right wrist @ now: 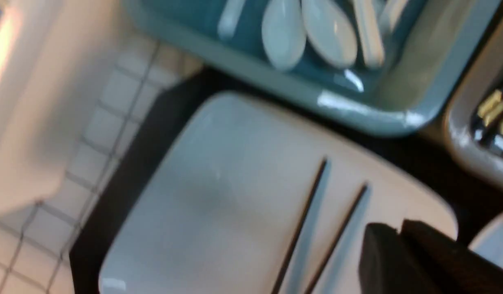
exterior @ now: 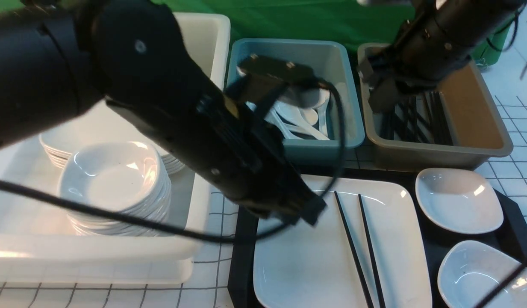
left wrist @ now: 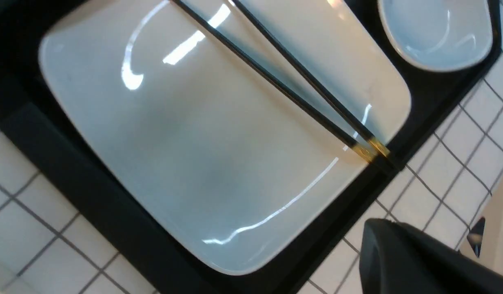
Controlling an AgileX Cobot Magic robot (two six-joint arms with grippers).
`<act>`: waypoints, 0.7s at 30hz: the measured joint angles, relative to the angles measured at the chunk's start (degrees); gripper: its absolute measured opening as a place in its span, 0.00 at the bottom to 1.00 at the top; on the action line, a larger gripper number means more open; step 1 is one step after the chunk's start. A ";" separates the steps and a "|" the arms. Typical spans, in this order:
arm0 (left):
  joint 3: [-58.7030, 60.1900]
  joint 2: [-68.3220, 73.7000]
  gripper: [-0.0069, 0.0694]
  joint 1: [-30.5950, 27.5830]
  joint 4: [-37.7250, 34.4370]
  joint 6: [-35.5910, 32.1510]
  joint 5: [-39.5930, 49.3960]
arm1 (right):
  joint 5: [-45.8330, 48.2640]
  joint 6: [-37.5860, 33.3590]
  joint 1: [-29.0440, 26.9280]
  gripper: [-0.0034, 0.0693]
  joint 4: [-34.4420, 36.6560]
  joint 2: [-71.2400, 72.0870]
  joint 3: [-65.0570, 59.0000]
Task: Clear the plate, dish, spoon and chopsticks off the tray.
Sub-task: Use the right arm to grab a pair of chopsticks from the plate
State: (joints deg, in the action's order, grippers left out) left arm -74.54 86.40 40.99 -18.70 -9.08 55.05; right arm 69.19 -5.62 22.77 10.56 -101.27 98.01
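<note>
- Lying side by side on the plate [exterior: 314, 256], the chopsticks [exterior: 357, 248] point toward the near edge of the tray [exterior: 242, 256].
- Two dishes [exterior: 457, 201] sit along its right edge.
- Right gripper [right wrist: 398, 239]: jaws slightly apart, holding nothing.
- Left gripper [left wrist: 402, 253]: jaws shut, holding nothing.

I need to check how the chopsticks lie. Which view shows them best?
Left wrist view: the chopsticks are sharp, crossing the plate, gold-banded ends at its rim. Front view shows most of their length, the near ends cut off by the frame; right wrist view shows them blurred.
</note>
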 joint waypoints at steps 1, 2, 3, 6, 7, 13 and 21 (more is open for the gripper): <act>0.00 0.00 0.09 1.86 1.35 0.69 0.17 | 0.11 1.31 1.33 0.28 -1.47 2.11 -4.68; 0.00 0.00 0.09 2.75 2.10 1.04 0.31 | 0.18 2.17 2.10 0.33 -2.25 3.13 -6.81; 0.00 0.00 0.09 3.75 3.17 1.88 0.72 | -0.04 3.35 3.35 0.45 -3.13 4.40 -11.82; 0.00 0.00 0.09 4.41 3.94 2.24 1.68 | -1.81 5.25 5.90 0.63 -4.20 5.73 -19.56; 0.00 0.00 0.09 4.41 4.25 2.29 2.28 | -3.89 5.95 7.10 0.71 -4.38 5.88 -23.42; 0.00 0.00 0.09 4.41 6.85 3.14 3.24 | -17.51 9.40 11.26 0.85 -4.87 5.22 -36.00; 0.00 0.00 0.09 4.41 7.03 3.75 3.01 | -23.04 11.65 11.69 0.83 -5.49 -0.36 -39.35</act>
State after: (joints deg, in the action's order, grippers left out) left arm -74.54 86.40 45.40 -11.67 -5.33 58.06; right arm 46.15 6.03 34.46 5.07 -101.63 58.66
